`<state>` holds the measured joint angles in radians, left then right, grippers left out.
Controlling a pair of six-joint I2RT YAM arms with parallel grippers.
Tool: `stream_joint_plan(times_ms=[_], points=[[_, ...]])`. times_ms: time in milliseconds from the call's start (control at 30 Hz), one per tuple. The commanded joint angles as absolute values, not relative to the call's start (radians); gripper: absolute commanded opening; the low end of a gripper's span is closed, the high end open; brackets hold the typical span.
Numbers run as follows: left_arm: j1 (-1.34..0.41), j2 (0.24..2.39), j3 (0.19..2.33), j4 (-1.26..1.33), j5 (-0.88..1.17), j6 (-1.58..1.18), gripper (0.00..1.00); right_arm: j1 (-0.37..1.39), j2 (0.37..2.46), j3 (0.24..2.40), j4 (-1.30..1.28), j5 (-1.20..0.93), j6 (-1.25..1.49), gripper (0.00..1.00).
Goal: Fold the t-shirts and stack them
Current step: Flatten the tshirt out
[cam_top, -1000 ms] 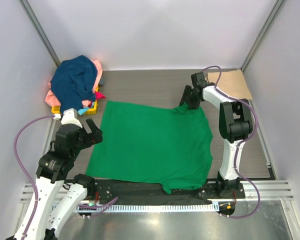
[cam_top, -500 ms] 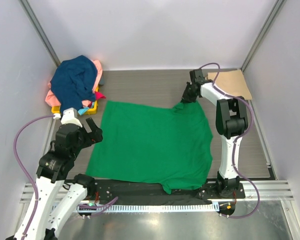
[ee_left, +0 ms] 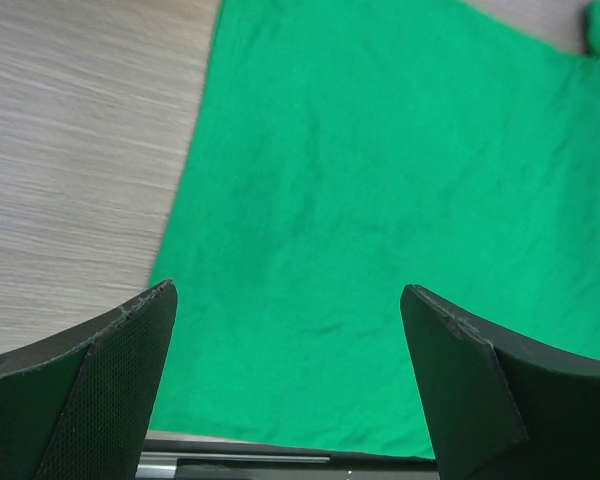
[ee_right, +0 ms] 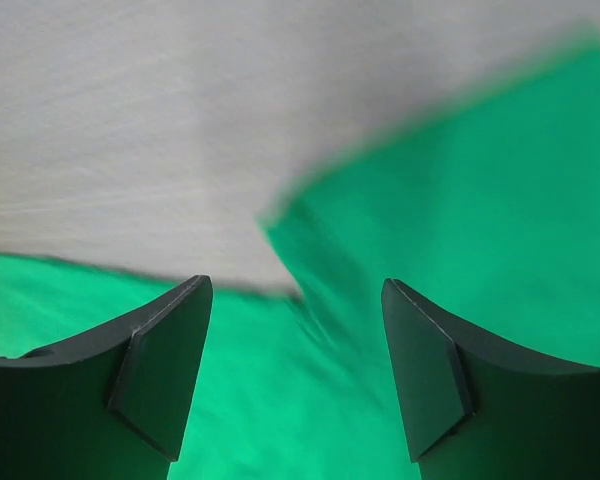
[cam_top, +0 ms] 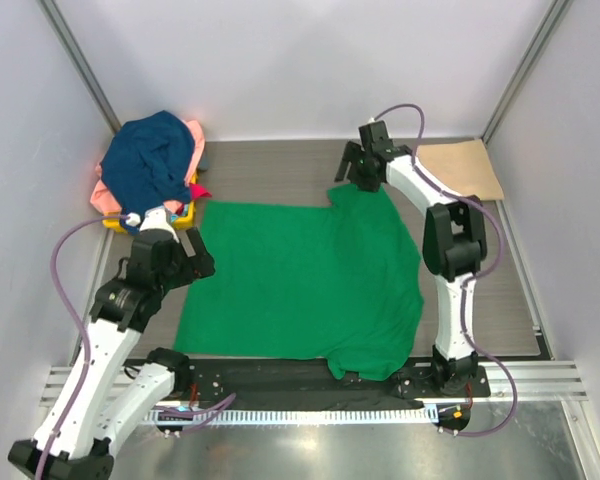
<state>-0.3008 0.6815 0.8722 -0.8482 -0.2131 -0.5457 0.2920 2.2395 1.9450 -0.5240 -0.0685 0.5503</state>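
A bright green t-shirt [cam_top: 305, 280] lies spread flat on the table; it fills the left wrist view [ee_left: 400, 180] and shows blurred in the right wrist view [ee_right: 460, 230]. A folded tan t-shirt [cam_top: 464, 168] lies at the back right. A heap of tees, navy blue [cam_top: 150, 160] on top with salmon pink and others beneath, sits at the back left. My left gripper [cam_top: 192, 262] is open and empty above the green shirt's left edge [ee_left: 285, 385]. My right gripper [cam_top: 352, 172] is open and empty over the shirt's far sleeve [ee_right: 295, 375].
A yellow bin [cam_top: 185, 213] sits under the heap at the back left. The brown wooden table [cam_top: 280, 175] shows bare behind the green shirt. A black strip and metal rail [cam_top: 280, 385] run along the near edge. Grey walls enclose three sides.
My right gripper has let go of the green shirt's far sleeve and moved left and back; the sleeve now lies further left. My left arm has moved only slightly and is still near the shirt's left edge.
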Motion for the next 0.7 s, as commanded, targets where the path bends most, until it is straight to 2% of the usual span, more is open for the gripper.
stream_joint_plan(times_ms=[0,100,233,433,667], points=[[-0.302,0.820,0.910,-0.755,-0.152,-0.574,0.93,0.275,1.975,1.737,-0.545,0.126,0.499,0.75],[-0.301,0.972,0.945,-0.680,-0.120,-0.615,0.93,0.275,1.864,1.582,-0.549,0.184,0.485,0.76],[-0.301,1.201,0.998,-0.560,-0.111,-0.637,0.93,0.275,1.833,1.494,-0.577,0.253,0.471,0.76],[-0.301,1.647,1.254,-0.538,-0.098,-0.643,0.91,0.275,1.932,1.511,-0.624,0.279,0.431,0.75],[-0.285,1.945,1.492,-0.558,-0.109,-0.635,0.91,0.273,2.110,1.641,-0.692,0.304,0.393,0.75]])
